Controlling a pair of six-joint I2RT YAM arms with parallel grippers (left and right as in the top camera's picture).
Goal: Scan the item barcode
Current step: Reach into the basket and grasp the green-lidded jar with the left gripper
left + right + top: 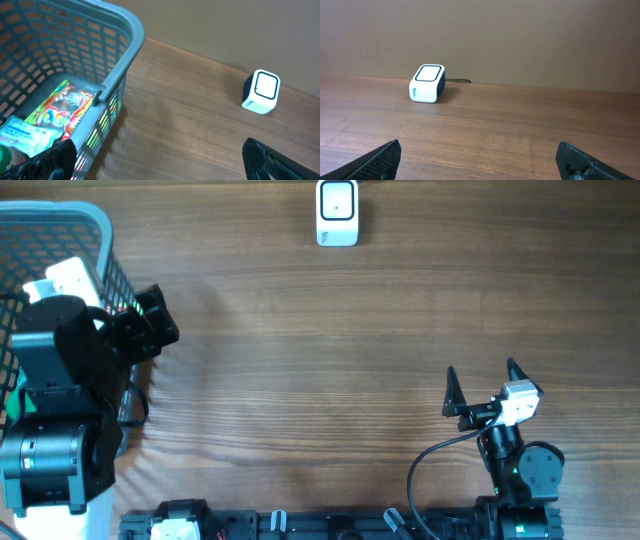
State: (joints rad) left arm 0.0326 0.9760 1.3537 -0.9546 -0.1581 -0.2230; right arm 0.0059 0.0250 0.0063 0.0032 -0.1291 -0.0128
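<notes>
Packet [59,104] in basket [125,35] (near left gripper [160,161])

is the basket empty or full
Not empty: packets lie inside the basket; how full, cannot tell.

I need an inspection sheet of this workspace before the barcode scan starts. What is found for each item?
Surface: wooden table, no spills seen.
Job's things: white scanner at the far edge; basket at left, holding packets.
Clutter: nothing seen.
Hands: left hand open, empty, near the basket; right hand open, empty, over the table.
Cables: thin cable behind the scanner; black cable at the near edge.
Surroundings: plain wall behind.
</notes>
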